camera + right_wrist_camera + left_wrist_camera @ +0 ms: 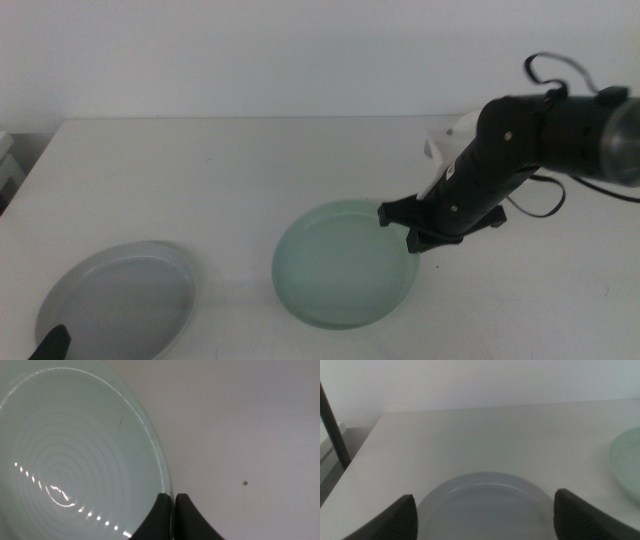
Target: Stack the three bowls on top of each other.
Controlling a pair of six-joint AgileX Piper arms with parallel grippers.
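Mint green bowl [345, 265] sitting mid-bench, shallow and glossy, my right gripper [173, 510] by its rim with fingers closed, grey bowl [115, 300] lying near-left under my left gripper [485, 515], fingers spread wide, holding nothing.

2 bowls, 2 grippers, 1 table.

I count one mint green bowl [345, 262] and one grey bowl [118, 300]; that's two bowls in sight. Two grippers of mine: right gripper [418, 236] with jaws shut by the green rim, left gripper [485, 522] with jaws spread. One white table [230, 170].
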